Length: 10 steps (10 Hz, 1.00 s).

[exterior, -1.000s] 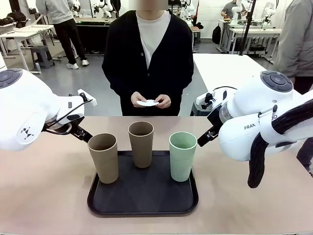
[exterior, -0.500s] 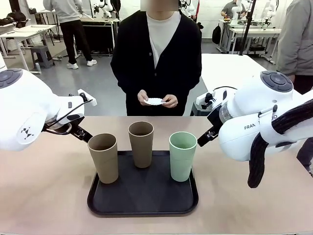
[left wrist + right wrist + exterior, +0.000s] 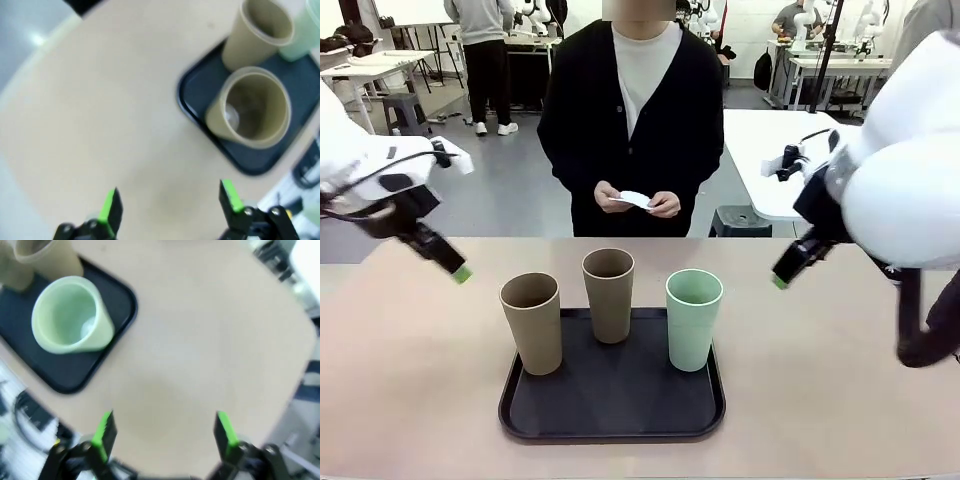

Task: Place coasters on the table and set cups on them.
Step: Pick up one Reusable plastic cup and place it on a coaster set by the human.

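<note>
Three cups stand upright on a black tray (image 3: 610, 400): a beige-brown cup (image 3: 532, 322) at left, another beige-brown cup (image 3: 608, 294) behind the middle, and a mint green cup (image 3: 694, 318) at right. At the far side a person holds white coasters (image 3: 634, 199) in both hands above the table (image 3: 410, 400). My left gripper (image 3: 167, 204) is open over bare tabletop left of the tray, with the nearest beige cup (image 3: 250, 107) ahead of it. My right gripper (image 3: 162, 432) is open over bare tabletop, the mint cup (image 3: 70, 315) lying off to one side of it.
In the front view the left arm's fingertip (image 3: 461, 273) hangs over the table's left part and the right arm's fingertip (image 3: 781, 280) over its right part. White tables (image 3: 770, 140), other people and equipment fill the room behind the person.
Both arms have lifted and swung outward from beside the cups. The person has shifted slightly and still holds the coasters. The cups have not moved.
</note>
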Available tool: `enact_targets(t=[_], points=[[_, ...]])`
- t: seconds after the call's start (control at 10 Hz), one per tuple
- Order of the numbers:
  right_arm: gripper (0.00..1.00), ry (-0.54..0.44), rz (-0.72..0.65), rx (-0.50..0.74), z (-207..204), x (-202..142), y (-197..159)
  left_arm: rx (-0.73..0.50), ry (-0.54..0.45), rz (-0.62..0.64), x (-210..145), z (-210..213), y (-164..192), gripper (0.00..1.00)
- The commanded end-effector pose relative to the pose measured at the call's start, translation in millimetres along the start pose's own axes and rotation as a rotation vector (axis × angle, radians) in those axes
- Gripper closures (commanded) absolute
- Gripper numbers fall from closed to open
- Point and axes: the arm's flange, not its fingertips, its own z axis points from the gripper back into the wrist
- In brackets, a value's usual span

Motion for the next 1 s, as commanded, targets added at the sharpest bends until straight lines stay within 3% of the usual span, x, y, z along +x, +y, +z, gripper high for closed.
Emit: enact_targets(t=[0.0, 0.1, 0.2, 0.3, 0.4, 0.5, 0.7, 0.8, 0.9], points=[[0.0, 0.092, 0.0, -0.062, 31, -62, 40, -0.031, 0.117, -0.037, -39, 34, -18, 0.0], [0.0, 0.142, -0.01, -0.109, 23, -78, 44, 0.007, 0.13, -0.021, -53, 33, -29, 0.0], [0.0, 0.15, -0.021, -0.211, -1, -72, 34, 0.076, 0.144, 0.062, -52, 28, -33, 0.0], [0.0, 0.099, 0.001, -0.048, 47, -38, 29, -0.037, 0.109, -0.024, -30, 34, -18, 0.0], [0.0, 0.125, -0.003, -0.108, 53, -44, 34, -0.01, 0.129, -0.006, -36, 42, -24, 0.0], [0.0, -0.06, -0.1, 0.35, 37, -48, 13, -0.346, -0.045, -0.002, -43, 40, -4, 0.0], [0.0, -0.445, -0.288, 1.026, 41, -93, -65, -0.844, -0.345, 0.123, -74, 60, 57, 0.0], [0.0, -0.605, -0.407, 1.177, 37, -122, -97, -0.995, -0.456, 0.198, -92, 69, 89, 0.0], [0.0, -0.657, -0.499, 1.23, 29, -149, -128, -1.048, -0.504, 0.277, -111, 62, 116, 0.0]])
